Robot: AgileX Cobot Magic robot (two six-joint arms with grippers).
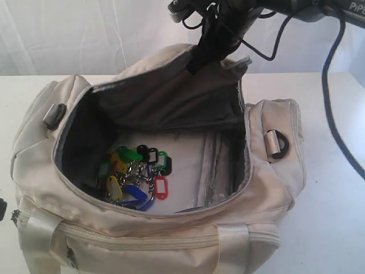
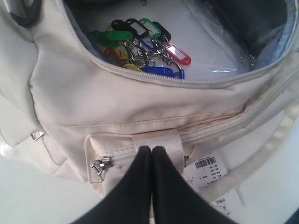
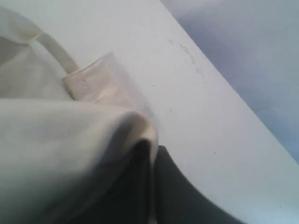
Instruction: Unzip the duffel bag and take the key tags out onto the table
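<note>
cream fabric duffel bag (image 1: pixel 171 228) unzipped; right pincer (image 1: pixel 195 65) grasps its 12 o'clock flap, left pincer (image 2: pixel 152 151) clenched; coloured plastic key tags (image 1: pixel 137 174) next.

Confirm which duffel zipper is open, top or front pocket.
The top zipper: its edges gape wide, showing the key tags inside. The front pocket zipper runs shut, pull at its end.

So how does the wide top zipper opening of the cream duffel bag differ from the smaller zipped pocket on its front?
The main top opening of the cream fabric duffel bag gapes unzipped, showing the coloured plastic key tags inside. The front pocket zip is closed along what shows, its metal pull at one end. The opening curves broadly, while the pocket zip runs straighter, passing under a webbing strap. Both share pale tape matching the fabric.
</note>
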